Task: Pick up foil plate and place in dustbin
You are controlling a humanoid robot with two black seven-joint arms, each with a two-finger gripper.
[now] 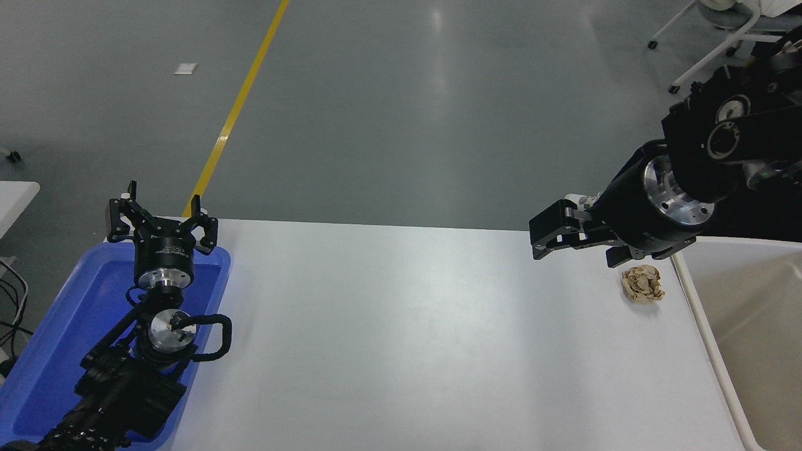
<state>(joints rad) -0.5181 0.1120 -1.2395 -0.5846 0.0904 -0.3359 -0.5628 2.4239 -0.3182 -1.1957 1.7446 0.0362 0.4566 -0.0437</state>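
The foil plate shows nowhere in the head view; it is hidden or out of view. The dustbin [707,326], a cream bin with a pale rounded rim, stands against the table's right edge, and only part of its inside shows. My right gripper [579,243] hangs open and empty above the table's far right corner, pointing nearly straight down, just up and left of a small crumpled tan paper ball [642,284]. My left gripper [160,216] is parked open at the lower left.
A blue shallow tray [56,326] lies under the left arm at the table's left edge. A person's white shoe [579,202] shows behind the right gripper. A wheeled chair [720,37] stands at the far right.
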